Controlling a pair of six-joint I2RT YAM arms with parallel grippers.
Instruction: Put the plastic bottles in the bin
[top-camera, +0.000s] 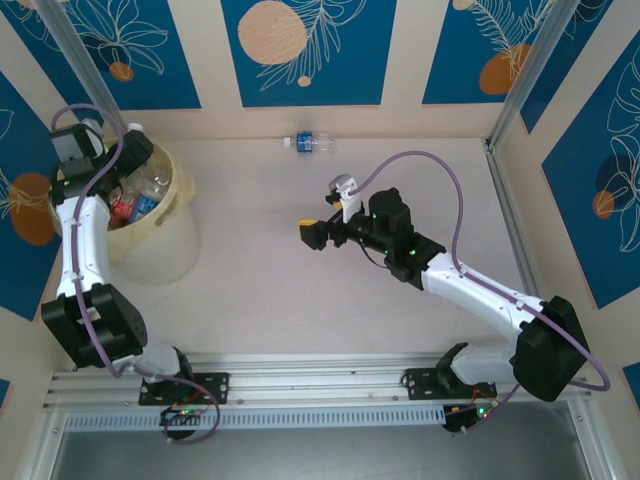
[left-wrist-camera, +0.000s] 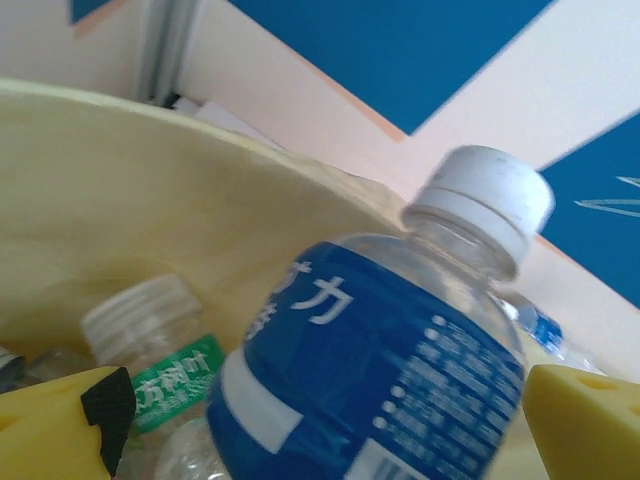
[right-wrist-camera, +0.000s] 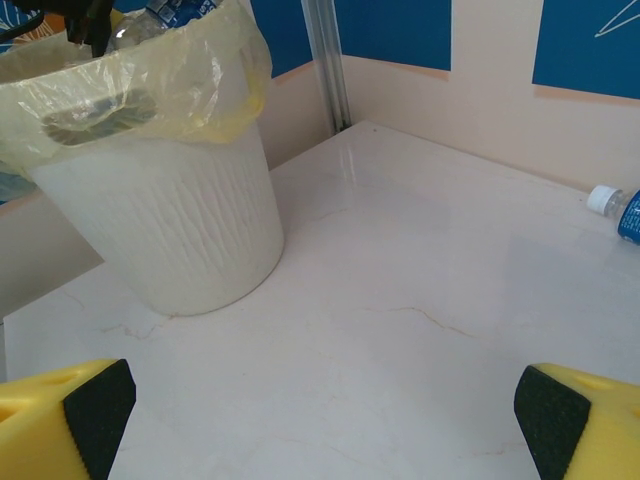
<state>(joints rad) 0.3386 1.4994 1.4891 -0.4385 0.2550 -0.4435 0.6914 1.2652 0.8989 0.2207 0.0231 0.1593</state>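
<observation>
Left fingers (left-wrist-camera: 50, 425): spread wide; blue-label bottle (left-wrist-camera: 370, 370) between, apparently loose, above bin (left-wrist-camera: 150, 200).
Right fingers (right-wrist-camera: 60, 420): spread wide over bench (right-wrist-camera: 400, 300); stray bottle (right-wrist-camera: 625, 210) far ahead-right.

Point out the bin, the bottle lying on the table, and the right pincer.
bin (right-wrist-camera: 170, 230): right wrist view, ribbed side wall.
bottle on the table (top-camera: 309, 142): top external view, blue label.
right pincer (right-wrist-camera: 325, 420): right wrist view, midway between the fingertips.
</observation>
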